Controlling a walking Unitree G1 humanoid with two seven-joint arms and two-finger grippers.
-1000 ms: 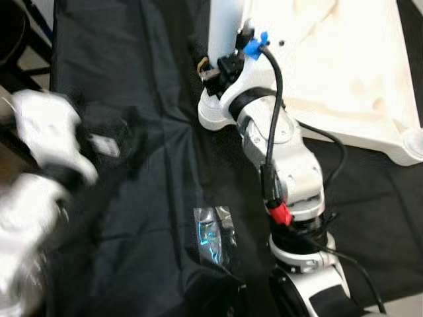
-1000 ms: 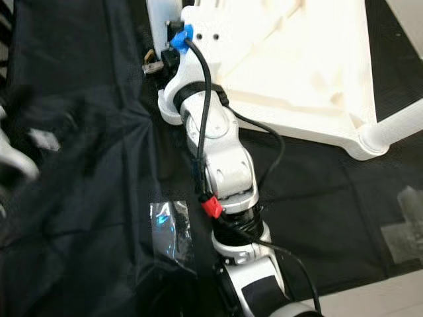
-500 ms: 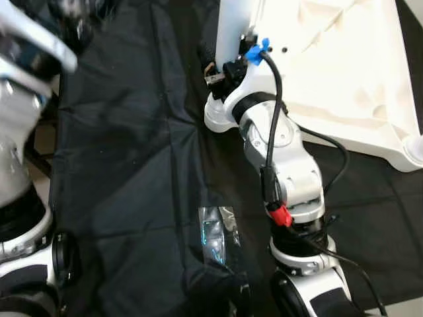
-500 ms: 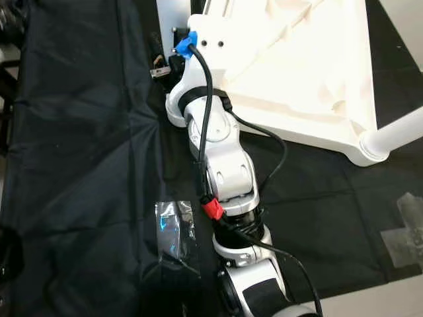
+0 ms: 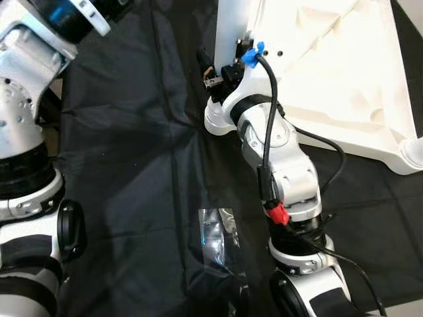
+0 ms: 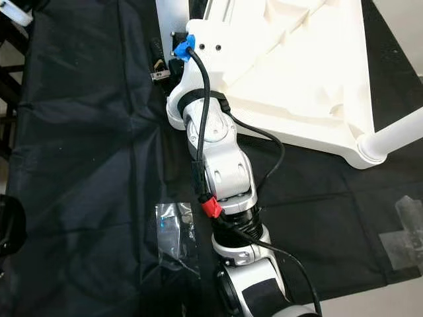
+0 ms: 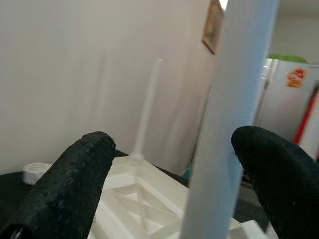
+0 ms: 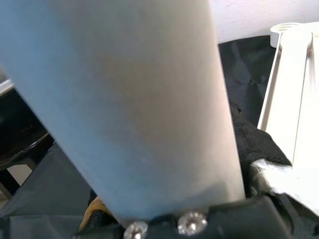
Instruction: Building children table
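The left hand (image 7: 172,169) is cut off at the left eye view's top edge; the white leg (image 8: 124,99) hides the right hand's fingers.

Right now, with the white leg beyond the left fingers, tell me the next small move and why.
Probably move the open left gripper closer to and centre it on the white cylindrical table leg: the leg is still beyond its fingertips, off toward the right one. The right gripper already sits at the leg's base by the upturned white plastic tabletop.

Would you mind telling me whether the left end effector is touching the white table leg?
Apart: the left wrist view shows the table leg beyond the left end effector's open fingers, off toward the right one.
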